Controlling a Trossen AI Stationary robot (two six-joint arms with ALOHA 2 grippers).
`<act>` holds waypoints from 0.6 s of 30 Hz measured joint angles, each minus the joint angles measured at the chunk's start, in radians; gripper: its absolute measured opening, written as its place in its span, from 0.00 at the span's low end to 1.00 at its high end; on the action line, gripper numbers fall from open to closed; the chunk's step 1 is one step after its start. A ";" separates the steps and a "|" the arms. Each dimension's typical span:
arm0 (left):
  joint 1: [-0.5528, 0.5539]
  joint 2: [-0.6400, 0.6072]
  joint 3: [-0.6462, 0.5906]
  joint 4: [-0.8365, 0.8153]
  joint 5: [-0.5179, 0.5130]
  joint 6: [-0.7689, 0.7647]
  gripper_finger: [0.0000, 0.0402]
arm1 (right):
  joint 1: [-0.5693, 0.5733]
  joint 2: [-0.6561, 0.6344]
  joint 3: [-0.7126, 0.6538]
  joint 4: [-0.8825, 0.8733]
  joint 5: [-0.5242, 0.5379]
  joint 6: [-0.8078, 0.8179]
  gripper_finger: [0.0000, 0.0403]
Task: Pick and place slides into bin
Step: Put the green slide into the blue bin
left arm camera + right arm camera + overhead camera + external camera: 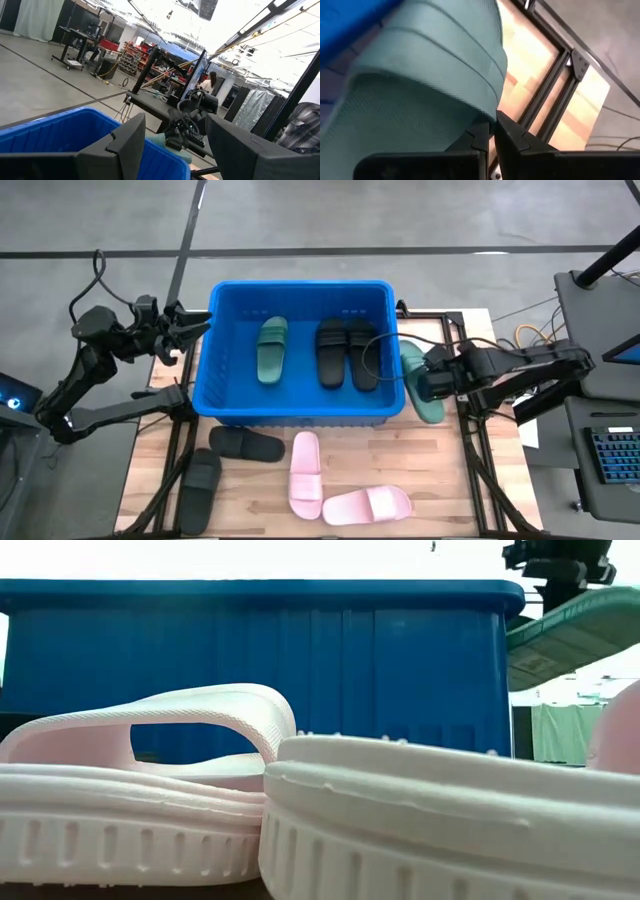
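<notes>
Likely an industrial workshop: concrete floor [35,85], metal racks [131,59], rolling workbenches [75,47], overhead trusses.

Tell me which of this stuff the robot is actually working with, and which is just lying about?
Working with:
blue bin
green slide in right gripper
green slide in bin
black pair in bin
black slides on table
pink slides

Lying about:
keyboard
cables

No text, label, brand, number or sign can be read on the slides, the bin or anything else.
</notes>
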 joint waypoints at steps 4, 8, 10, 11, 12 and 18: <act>0.000 -0.001 0.000 0.000 0.000 0.000 0.48 | 0.000 -0.002 0.036 -0.004 0.022 -0.027 0.02; 0.000 -0.001 0.000 0.000 0.000 0.000 0.48 | -0.007 -0.003 0.037 -0.003 0.049 -0.076 0.02; 0.000 -0.001 0.000 0.000 0.000 0.000 0.48 | -0.019 -0.003 0.024 -0.002 0.054 -0.118 0.02; 0.000 -0.001 0.000 0.000 0.000 0.000 0.48 | -0.026 -0.003 0.016 0.000 0.055 -0.139 0.02; 0.000 -0.001 0.000 0.000 0.000 0.000 0.48 | -0.034 -0.003 0.009 0.001 0.056 -0.155 0.02; 0.000 -0.001 0.000 0.000 0.000 0.000 0.48 | -0.088 -0.020 -0.043 0.009 0.060 -0.233 0.02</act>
